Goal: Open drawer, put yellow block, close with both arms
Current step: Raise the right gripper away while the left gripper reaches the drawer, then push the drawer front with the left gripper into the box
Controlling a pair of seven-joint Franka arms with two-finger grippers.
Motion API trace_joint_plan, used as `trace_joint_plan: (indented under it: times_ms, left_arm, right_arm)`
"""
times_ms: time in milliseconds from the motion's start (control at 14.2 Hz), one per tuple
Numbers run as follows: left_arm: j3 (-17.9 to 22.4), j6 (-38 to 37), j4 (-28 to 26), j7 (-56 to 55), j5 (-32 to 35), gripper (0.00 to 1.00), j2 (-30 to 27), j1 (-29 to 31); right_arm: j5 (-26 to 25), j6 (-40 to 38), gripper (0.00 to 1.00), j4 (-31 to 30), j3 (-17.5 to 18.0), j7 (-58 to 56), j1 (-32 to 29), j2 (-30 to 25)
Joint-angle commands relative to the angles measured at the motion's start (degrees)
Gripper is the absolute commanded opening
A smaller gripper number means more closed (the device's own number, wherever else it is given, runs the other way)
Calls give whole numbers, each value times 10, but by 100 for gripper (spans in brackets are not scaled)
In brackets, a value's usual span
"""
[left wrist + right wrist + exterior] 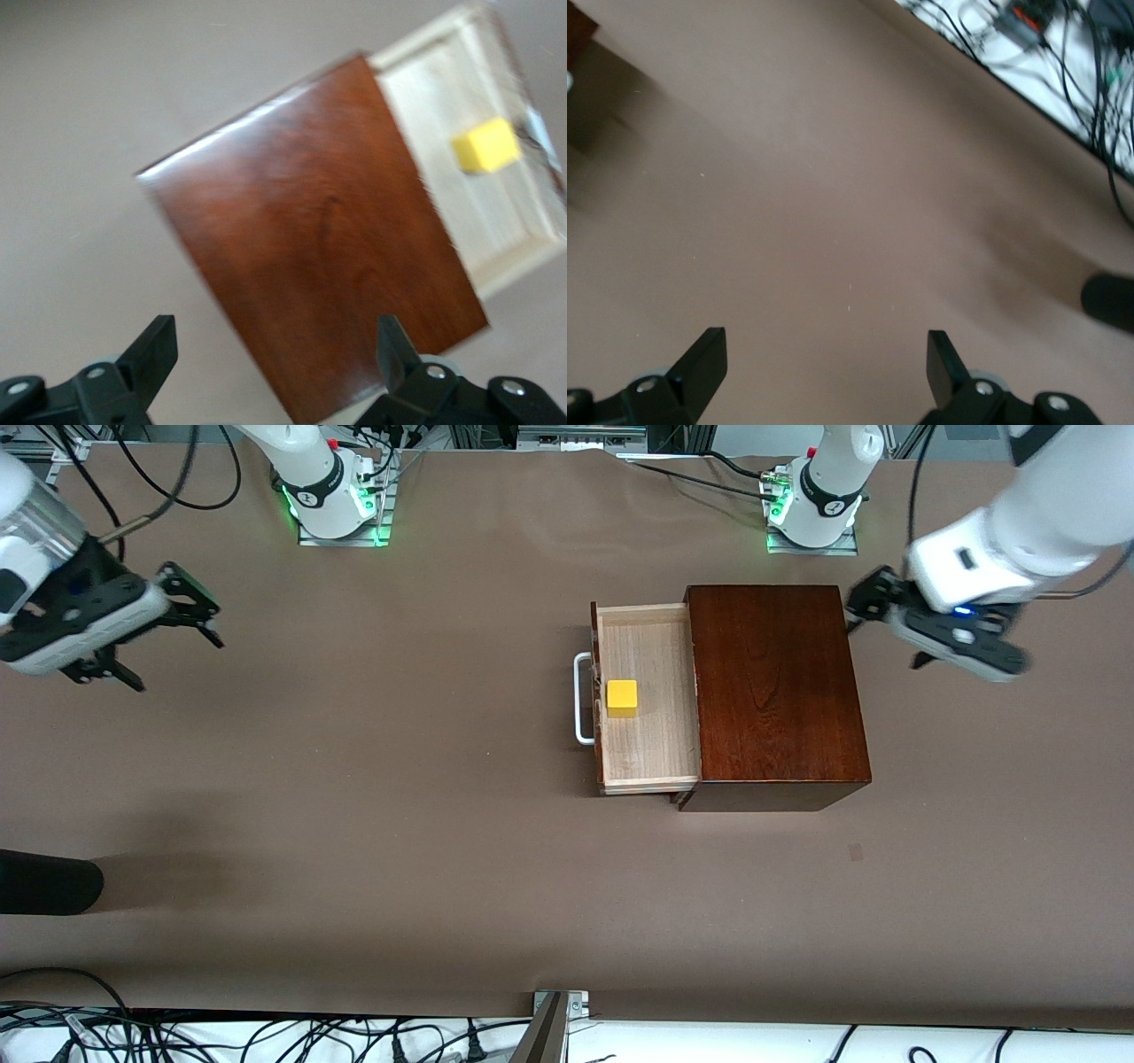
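Two grippers released: left gripper [858, 609] at wooden box [775, 691] end away from drawer [645, 698], right gripper [197, 607] well apart over table [354, 797]. Yellow block [622, 698] in open drawer, near handle [582, 698]. Drawer likely stiff, light; push dark front, brace box.

Front cam's up high facing the arms, whole table [354, 824] visible. Left wrist cam looks down close on the box [310, 230], also visible from the front; right wrist cam gets mostly bare table.

left gripper [858, 607] raised, fingers [151, 347] spread, right gripper [197, 607] likewise
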Motion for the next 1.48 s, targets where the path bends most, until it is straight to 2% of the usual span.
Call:
trace_joint_plan:
  times_ms: [0, 141, 211, 352, 423, 563, 634, 775, 915, 1056, 1268, 1408]
  left_arm:
    - [-38, -46, 28, 41, -73, 100, 52, -31]
    - [-68, -50, 33, 37, -108, 100, 81, -74]
    - [-78, -51, 44, 36, -148, 100, 109, -98]
    - [-80, -55, 97, 36, -235, 100, 189, -116]
    - [-84, -56, 126, 40, -240, 100, 218, -135]
    - [-86, -37, 168, 83, -205, 100, 276, -167]
    - [-82, -8, 199, 137, -187, 100, 309, -189]
    - [-83, 41, 223, 224, -138, 100, 357, -207]
    - [-83, 132, 220, 246, -118, 100, 377, -230]
    - [-80, 184, 215, 239, -34, 100, 382, -286]
    - [-78, 229, 211, 242, 72, 100, 406, -306]
    - [-78, 231, 177, 246, 100, 100, 409, -303]
  right_arm:
    - [4, -15, 100, -24, -29, 35, -1, -12]
    - [1, -21, 100, -24, -43, 47, -1, -9]
    - [0, -22, 100, -24, -44, 80, -2, -7]
    - [-2, -21, 100, -28, -46, 111, -2, -5]
    - [-2, -21, 100, -26, -45, 117, -2, -3]
    - [-8, -28, 100, -17, -44, 122, 2, -3]
    - [-12, -37, 100, -15, -45, 122, 2, -5]
    - [-4, -30, 100, -12, -45, 120, -1, 9]
    - [-7, -22, 100, -8, -41, 125, 3, 12]
    - [-7, -33, 100, -10, -42, 119, 2, 10]
    - [-7, -35, 100, -10, -44, 122, 2, 10]
    - [-6, -32, 100, -10, -45, 126, 2, 12]
